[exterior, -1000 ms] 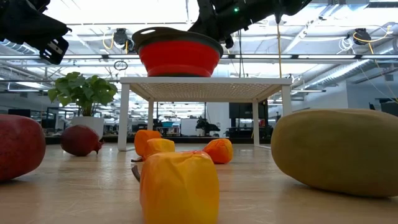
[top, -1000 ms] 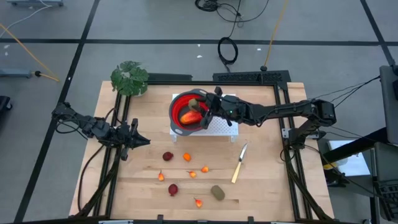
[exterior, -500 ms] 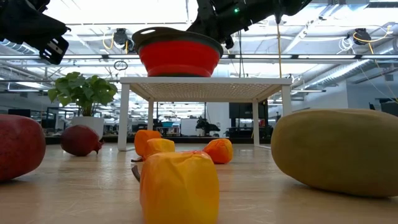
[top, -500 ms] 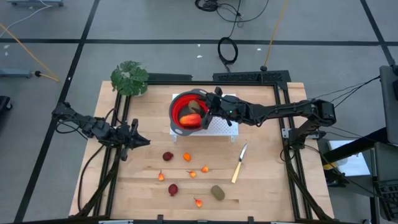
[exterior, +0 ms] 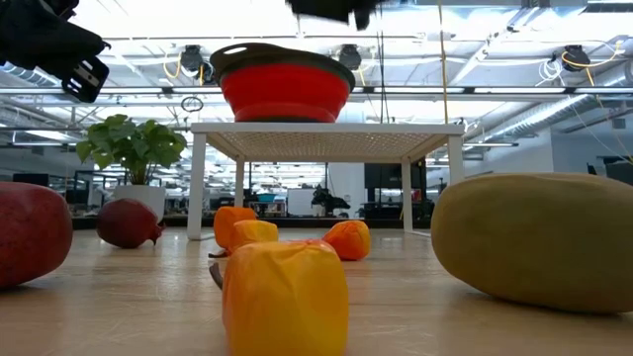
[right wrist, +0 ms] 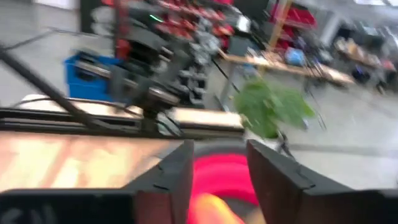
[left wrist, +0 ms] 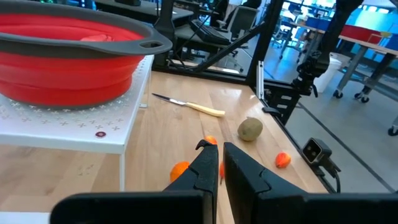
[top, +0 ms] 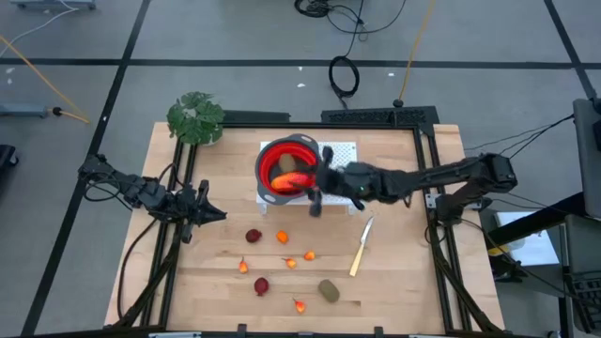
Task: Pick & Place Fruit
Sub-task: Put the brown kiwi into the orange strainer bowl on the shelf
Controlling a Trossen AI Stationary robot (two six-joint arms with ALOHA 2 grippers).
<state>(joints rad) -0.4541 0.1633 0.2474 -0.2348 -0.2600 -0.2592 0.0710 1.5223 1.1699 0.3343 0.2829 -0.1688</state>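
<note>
High and right wrist views show fruit (top: 291,178) inside the bowl (top: 269,154); right gripper (right wrist: 217,163) spread, empty.

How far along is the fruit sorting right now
Done: the long red-orange-yellow fruit lies in the red grey-rimmed bowl on the white perforated stand. In hand: nothing; the right gripper is open beside the bowl, the left gripper is shut off to the side. Left: eight small fruits on the wooden table, like the olive-brown oval.
</note>
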